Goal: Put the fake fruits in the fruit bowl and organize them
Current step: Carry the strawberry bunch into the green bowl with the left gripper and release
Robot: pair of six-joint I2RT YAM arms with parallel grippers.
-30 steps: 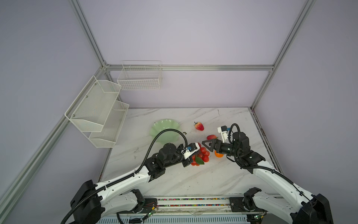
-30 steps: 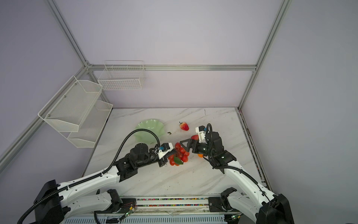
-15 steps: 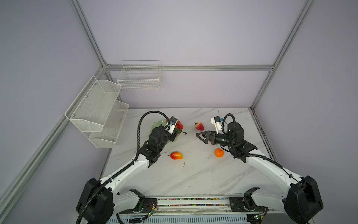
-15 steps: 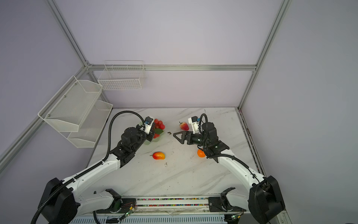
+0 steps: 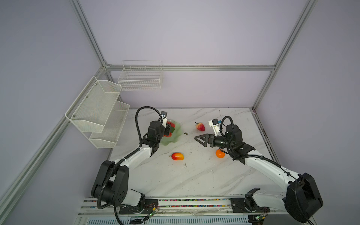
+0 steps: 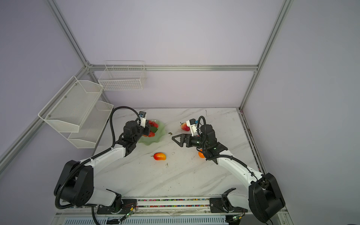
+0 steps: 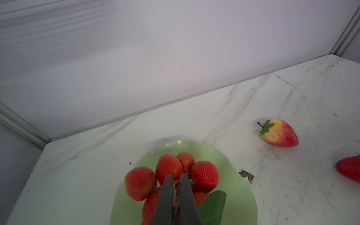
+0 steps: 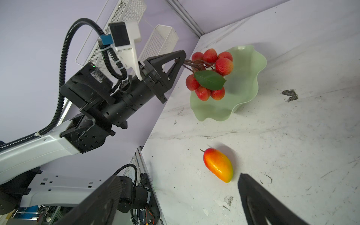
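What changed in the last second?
The left pincer carried the leafy bunch of red berries leftward from mid-table over the pale green wavy-rimmed bowl, still clamped on its stem. The right pincer stays open; red strawberry and orange mandarin haven't moved.

Two strawberries (image 7: 278, 134) (image 7: 349, 168), one mango (image 5: 177, 156), one mandarin (image 5: 220, 153), one berry bunch (image 8: 211, 73) and one green bowl (image 8: 248, 78).

Plain pale lilac walls (image 5: 185, 35) enclose the cell, edged by silver aluminium frame bars (image 5: 191, 67). A white marble-patterned tabletop (image 5: 194, 175) with grey veins and dark scuffs lies below in soft, even light. A white wire basket (image 5: 140, 79) hangs on the back wall, a two-tier white mesh shelf (image 5: 97, 111) on the left wall.
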